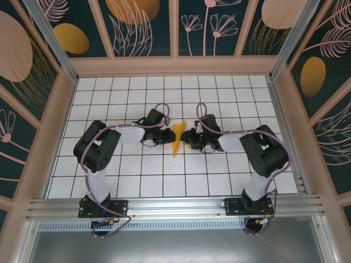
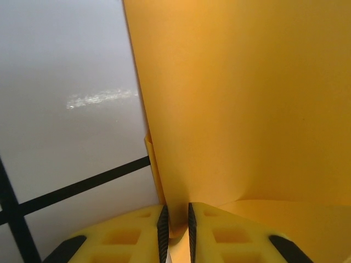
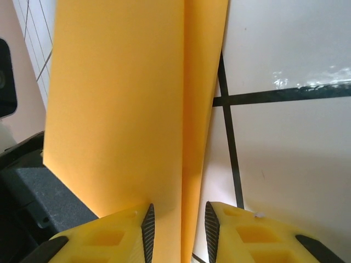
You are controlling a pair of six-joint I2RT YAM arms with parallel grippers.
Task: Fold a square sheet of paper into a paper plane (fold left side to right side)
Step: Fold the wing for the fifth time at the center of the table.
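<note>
The paper plane (image 1: 176,137) sits between the two grippers (its tip points toward the arm bases). The left gripper (image 2: 176,222) pinches its edge. The right gripper (image 3: 179,219) straddles its fold, and I cannot tell whether it grips.

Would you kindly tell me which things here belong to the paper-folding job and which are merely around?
Job:
- plane
- left tool, pinching the plane
- right tool, one finger on each side of the plane
- table, the work surface

Merely around:
- wall panels
- rail
</note>
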